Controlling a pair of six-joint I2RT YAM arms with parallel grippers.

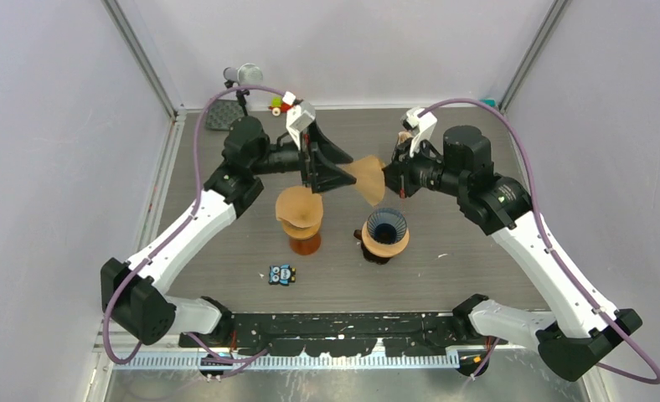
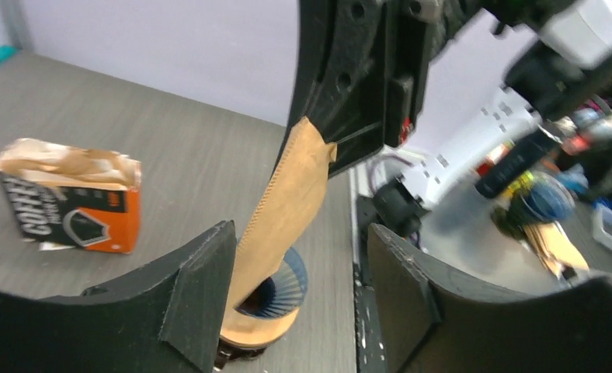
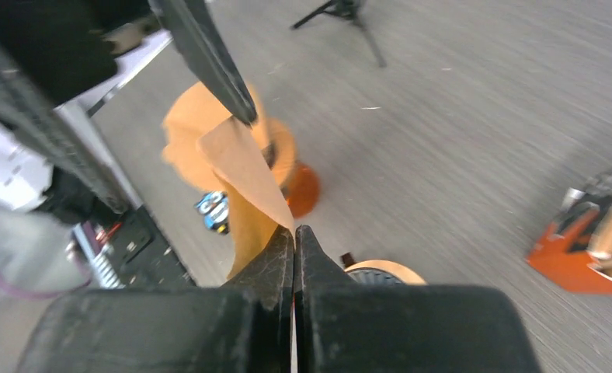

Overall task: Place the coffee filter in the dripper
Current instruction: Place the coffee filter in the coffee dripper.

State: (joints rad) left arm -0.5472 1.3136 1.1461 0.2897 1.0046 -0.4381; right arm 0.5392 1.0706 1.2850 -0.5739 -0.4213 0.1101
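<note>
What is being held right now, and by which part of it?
The right gripper is shut on one edge of the folded coffee filter. The left gripper is open on either side of it, not gripping.

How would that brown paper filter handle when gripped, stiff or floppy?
Probably very light: the coffee filter juts out from just one edge pinched in the right gripper. Likely thin and bendy, as it bows slightly in the left wrist view. Hard squeezing may crease it.

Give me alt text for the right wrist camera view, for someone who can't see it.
The right gripper is shut on a brown paper coffee filter, holding it above a grey wood-grain table. The tan-collared round dripper shows just past the gripper.
</note>
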